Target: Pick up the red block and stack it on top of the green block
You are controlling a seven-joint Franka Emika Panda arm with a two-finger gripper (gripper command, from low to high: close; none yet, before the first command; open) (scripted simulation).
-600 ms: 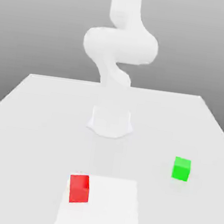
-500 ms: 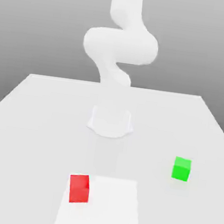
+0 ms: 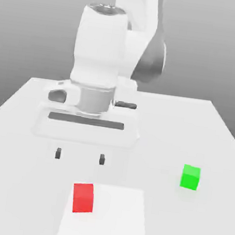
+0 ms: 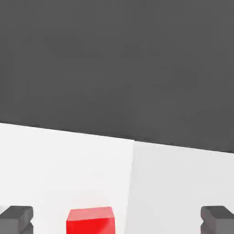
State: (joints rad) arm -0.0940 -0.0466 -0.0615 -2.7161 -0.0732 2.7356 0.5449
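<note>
One red block (image 3: 83, 197) and one green block (image 3: 190, 177) sat on one white table (image 3: 22, 143), the green well apart from the red. One arm (image 3: 103, 60) stood there.

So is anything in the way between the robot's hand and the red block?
Nothing visible is. The open end effector hangs above the white table, just behind the red block, with only bare table between them. The green block sits apart, off toward the exterior view's right, and the path to it looks bare too.
</note>
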